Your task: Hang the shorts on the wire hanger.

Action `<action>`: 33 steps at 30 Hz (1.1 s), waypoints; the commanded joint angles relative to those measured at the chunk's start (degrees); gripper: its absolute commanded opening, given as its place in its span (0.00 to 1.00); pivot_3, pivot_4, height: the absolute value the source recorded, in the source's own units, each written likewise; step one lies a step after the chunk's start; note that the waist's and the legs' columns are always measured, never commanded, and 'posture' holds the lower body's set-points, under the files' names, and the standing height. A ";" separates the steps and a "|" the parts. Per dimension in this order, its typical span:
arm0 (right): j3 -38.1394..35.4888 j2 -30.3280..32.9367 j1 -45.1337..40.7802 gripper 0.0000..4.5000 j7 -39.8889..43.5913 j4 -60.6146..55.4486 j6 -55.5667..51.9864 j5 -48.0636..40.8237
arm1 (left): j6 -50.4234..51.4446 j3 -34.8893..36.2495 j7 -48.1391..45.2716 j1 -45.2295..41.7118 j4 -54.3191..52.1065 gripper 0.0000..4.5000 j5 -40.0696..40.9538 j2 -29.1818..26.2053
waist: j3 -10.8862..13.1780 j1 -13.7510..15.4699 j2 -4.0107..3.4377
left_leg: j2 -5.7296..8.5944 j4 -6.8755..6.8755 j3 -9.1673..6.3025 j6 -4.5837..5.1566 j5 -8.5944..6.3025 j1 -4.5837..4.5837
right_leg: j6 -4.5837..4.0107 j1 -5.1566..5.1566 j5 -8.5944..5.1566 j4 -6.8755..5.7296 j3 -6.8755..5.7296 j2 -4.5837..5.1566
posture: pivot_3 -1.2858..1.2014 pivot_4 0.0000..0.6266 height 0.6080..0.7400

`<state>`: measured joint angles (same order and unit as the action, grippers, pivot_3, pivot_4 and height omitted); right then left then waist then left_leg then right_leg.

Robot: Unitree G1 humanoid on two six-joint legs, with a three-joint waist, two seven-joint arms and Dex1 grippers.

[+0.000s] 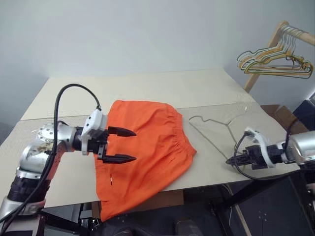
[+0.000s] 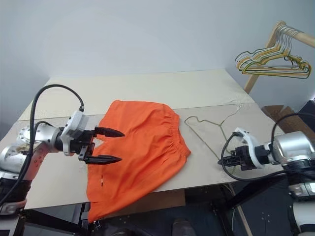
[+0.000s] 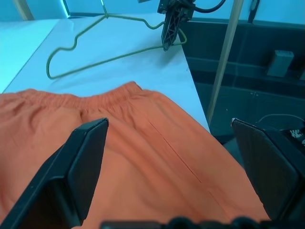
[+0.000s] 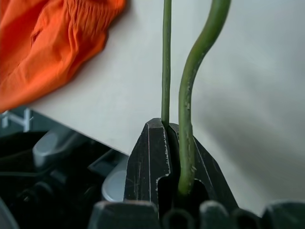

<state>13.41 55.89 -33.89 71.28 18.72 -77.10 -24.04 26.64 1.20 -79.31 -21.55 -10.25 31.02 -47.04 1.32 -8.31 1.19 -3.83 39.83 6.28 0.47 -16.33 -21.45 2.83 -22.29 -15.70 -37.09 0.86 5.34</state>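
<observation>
Closest to me, my left hand (image 1: 121, 145) hovers just above the shorts (image 1: 147, 147) with its black fingers spread wide and nothing between them, pointing across the orange cloth toward the waistband; I read that as a hand free to take a new hold wherever I need it. The shorts lie flat on the counter (image 1: 69, 172), one leg hanging off the near edge, gathered waistband turned toward the hanger side, which suits feeding the wire in from there. Over on my right, the right hand (image 2: 229, 158) sits at the counter's near edge, clamped tight on the wire hanger (image 2: 206, 129); the wrist view shows two strands of wire pinched between its fingers. The hanger is tilted up off the counter just beside the waistband, not touching it, so I judge the threading hasn't started. Farther back, a bunch of hangers (image 1: 275, 61) dangles from a wooden rack (image 1: 275, 39) beyond the counter, no part of this job.
</observation>
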 commanded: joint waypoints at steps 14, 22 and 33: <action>4.66 -0.42 -6.62 0.00 9.39 9.25 6.75 0.62 | 1.23 2.56 2.68 2.65 -5.23 1.00 2.84 -1.87 | 0.00 2.66 -0.01 | 0.00 0.00 0.11 0.00 0.00 0.00 | 0.00 -0.02 0.00 0.00 -0.02 0.00 | 0.49 0.00 1.00; 5.05 1.66 -5.04 0.00 12.17 6.53 6.74 -0.70 | 1.02 2.52 3.27 3.39 -5.77 1.00 2.97 -2.08 | 0.00 2.91 -0.02 | 0.01 0.00 0.13 -0.01 0.00 -0.02 | -0.01 -0.03 0.00 0.00 -0.03 0.00 | 0.49 0.00 1.00; 7.64 8.59 0.46 0.00 18.35 -2.99 7.26 -2.44 | 0.76 2.53 3.89 4.38 -6.35 1.00 3.10 -2.36 | 0.00 3.78 -0.05 | 0.00 -0.01 0.13 -0.01 -0.01 -0.05 | -0.01 -0.07 0.00 0.02 -0.06 0.00 | 0.49 0.00 1.00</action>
<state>20.27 63.24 -33.43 86.89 19.07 -70.62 -25.55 27.79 2.29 -75.60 -16.95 -15.14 33.42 -48.53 1.32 -4.52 1.14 -3.83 39.82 6.41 0.47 -16.34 -21.50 2.82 -22.36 -15.70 -37.07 0.81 5.34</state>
